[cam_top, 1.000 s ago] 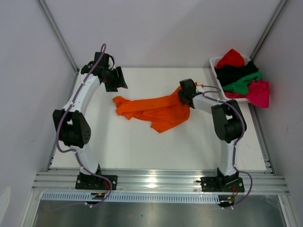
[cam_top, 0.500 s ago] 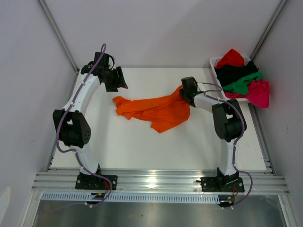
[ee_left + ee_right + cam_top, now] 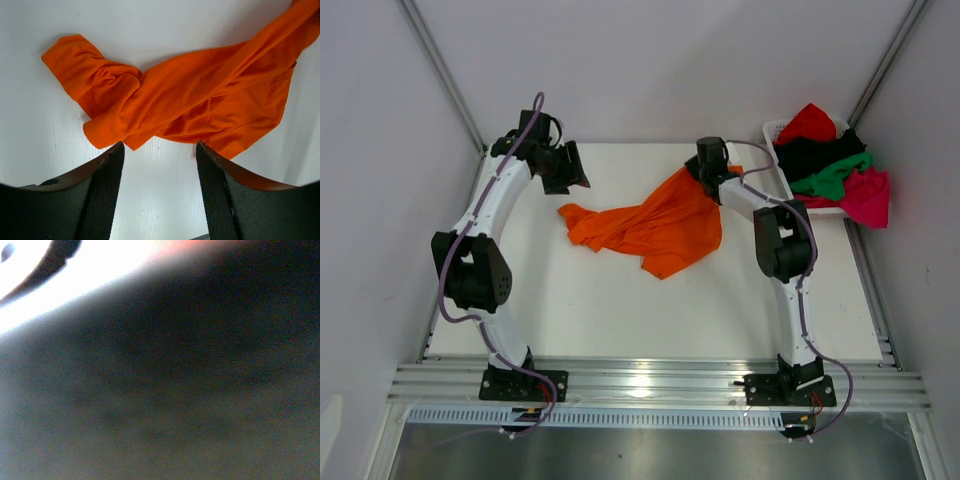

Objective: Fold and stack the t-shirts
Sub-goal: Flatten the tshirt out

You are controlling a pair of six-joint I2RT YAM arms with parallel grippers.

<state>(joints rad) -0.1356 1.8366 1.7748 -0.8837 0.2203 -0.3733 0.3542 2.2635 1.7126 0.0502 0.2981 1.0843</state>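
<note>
Gripping the orange t-shirt (image 3: 655, 225) by its raised end between tight-closed right jaws; holding left jaws parted, empty, cloth just ahead on table (image 3: 620, 300).

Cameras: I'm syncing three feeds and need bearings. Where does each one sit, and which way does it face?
Top external: above and behind, looking down at the table; left arm, right arm, orange shirt and basket show.
Left wrist: on the left arm, facing down past the open left gripper onto the orange shirt.
Right wrist: on the right arm; dark blur, nothing readable.
Shared: top and left wrist both show the orange shirt.
</note>
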